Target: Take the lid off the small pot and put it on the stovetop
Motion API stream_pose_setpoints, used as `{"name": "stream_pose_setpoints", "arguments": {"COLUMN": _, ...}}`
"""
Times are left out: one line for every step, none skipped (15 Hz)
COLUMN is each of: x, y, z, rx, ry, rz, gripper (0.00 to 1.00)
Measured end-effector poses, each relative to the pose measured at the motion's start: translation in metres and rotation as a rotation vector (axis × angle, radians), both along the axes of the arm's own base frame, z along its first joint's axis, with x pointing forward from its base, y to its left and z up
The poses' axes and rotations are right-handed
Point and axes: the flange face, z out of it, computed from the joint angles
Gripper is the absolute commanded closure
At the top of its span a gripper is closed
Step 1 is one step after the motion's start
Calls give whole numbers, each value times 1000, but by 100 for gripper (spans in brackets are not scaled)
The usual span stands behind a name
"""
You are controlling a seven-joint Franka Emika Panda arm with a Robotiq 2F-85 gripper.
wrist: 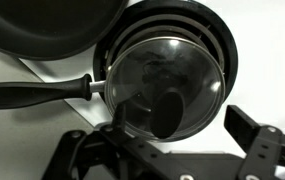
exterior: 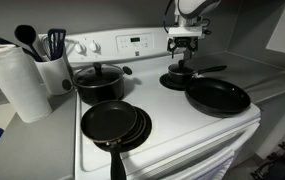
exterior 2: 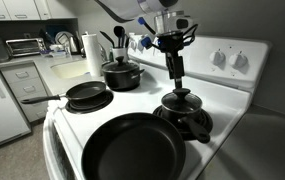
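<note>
Lid [wrist: 167, 80] on small pot [exterior 2: 187, 124], end effector [exterior: 183, 60] above

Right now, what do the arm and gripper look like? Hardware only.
The arm has white, rounded links with greyer sections at the joints. The gripper is matte black and narrower than the arm. In the wrist view its two fingers are black, angular linked bars. No markings are legible, and dark cables can be made out near the wrist.

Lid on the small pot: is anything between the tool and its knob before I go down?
Nothing visible. The tool hangs open above the lid with only air between them, and the wrist view shows the knob uncovered.
</note>
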Motion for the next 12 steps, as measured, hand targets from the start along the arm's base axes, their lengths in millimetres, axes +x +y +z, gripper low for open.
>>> {"name": "stream_pose_setpoints", "arguments": {"x": 0, "y": -3, "z": -5, "rx": -12, "ry": -4, "rz": -9, "gripper": 0}}
{"name": "stream_pose_setpoints", "arguments": {"x": -1, "y": -6, "z": -10, "rx": -23, "ry": -3, "rz": -22, "gripper": 0}}
{"name": "stream_pose_setpoints", "arguments": {"x": -2, "y": -9, "z": -15, "rx": -29, "ry": -3, "rz": -30, "gripper": 0}}
{"name": "stream_pose_setpoints", "arguments": {"x": -2, "y": -11, "z": -18, "rx": -32, "ry": -2, "rz": -33, "gripper": 0}}
{"name": "stream_pose_setpoints", "arguments": {"x": -2, "y": -12, "z": -19, "rx": -33, "ry": -1, "rz": -35, "gripper": 0}}
{"name": "stream_pose_setpoints", "arguments": {"x": -2, "y": -12, "z": -19, "rx": -33, "ry": -1, "rz": -35, "gripper": 0}}
{"name": "stream_pose_setpoints", "arguments": {"x": -2, "y": -11, "z": -19, "rx": -33, "ry": -1, "rz": -35, "gripper": 0}}
{"name": "stream_pose_setpoints", "arguments": {"x": -2, "y": -11, "z": -19, "rx": -32, "ry": 1, "rz": -33, "gripper": 0}}
{"name": "stream_pose_setpoints", "arguments": {"x": -3, "y": -10, "z": -19, "rx": -30, "ry": 3, "rz": -31, "gripper": 0}}
{"name": "stream_pose_setpoints", "arguments": {"x": -3, "y": -10, "z": -20, "rx": -27, "ry": 4, "rz": -32, "gripper": 0}}
{"name": "stream_pose_setpoints", "arguments": {"x": -3, "y": -10, "z": -21, "rx": -23, "ry": 7, "rz": -34, "gripper": 0}}
{"name": "stream_pose_setpoints", "arguments": {"x": -2, "y": -11, "z": -23, "rx": -21, "ry": 10, "rz": -36, "gripper": 0}}
